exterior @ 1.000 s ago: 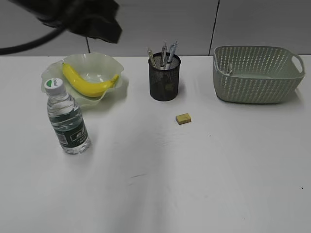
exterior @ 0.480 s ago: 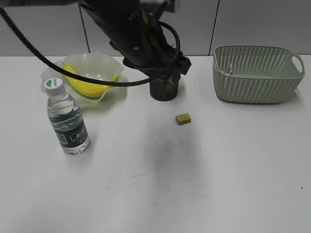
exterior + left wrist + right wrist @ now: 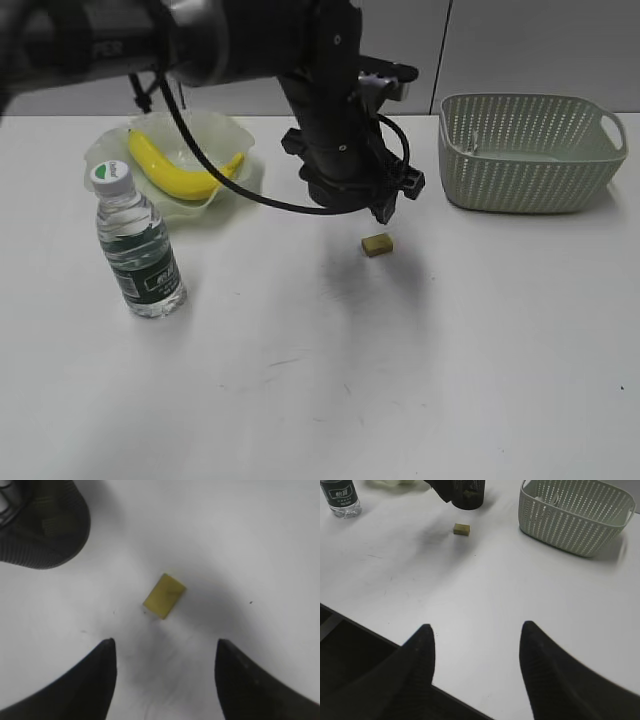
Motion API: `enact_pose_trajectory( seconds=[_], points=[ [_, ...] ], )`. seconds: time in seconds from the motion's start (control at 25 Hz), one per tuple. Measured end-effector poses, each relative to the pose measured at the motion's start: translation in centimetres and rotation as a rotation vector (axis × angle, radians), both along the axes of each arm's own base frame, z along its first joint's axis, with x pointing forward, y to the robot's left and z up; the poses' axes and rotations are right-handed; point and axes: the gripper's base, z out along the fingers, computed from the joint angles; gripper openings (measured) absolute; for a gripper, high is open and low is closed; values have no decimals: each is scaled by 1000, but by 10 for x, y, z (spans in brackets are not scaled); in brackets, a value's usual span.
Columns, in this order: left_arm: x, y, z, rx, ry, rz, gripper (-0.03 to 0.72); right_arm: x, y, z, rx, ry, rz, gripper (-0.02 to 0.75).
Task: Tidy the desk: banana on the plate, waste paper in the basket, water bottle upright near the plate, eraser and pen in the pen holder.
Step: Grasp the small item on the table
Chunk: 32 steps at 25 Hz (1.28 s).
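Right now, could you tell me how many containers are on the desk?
3: the plate at back left, the pen holder mid-back behind the left arm, the basket at back right.

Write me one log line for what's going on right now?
left gripper: open, above eraser | right gripper: open, idle at desk edge | banana: on plate | bottle: upright | eraser: not yet grasped

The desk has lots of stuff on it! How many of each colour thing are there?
Yellow: 2, banana and eraser
Green: 2, plate and basket
Black: 1, pen holder
Clear: 1, water bottle
Total: 6
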Motion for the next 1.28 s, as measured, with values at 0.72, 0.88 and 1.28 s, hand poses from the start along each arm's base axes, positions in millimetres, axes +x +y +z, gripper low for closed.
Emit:
enact_pose_trajectory(
  seconds=[0.72,0.88,1.28],
  points=[
    [30,-32,-53,36,89,2,466,0,0,0,0,-1,0,436],
    [32,-31,-65,71,84,-1,466,0,0,0,0,-1,0,436],
    [37,-32,-70,69,39,-5,466,0,0,0,0,-1,0,436]
  ],
)
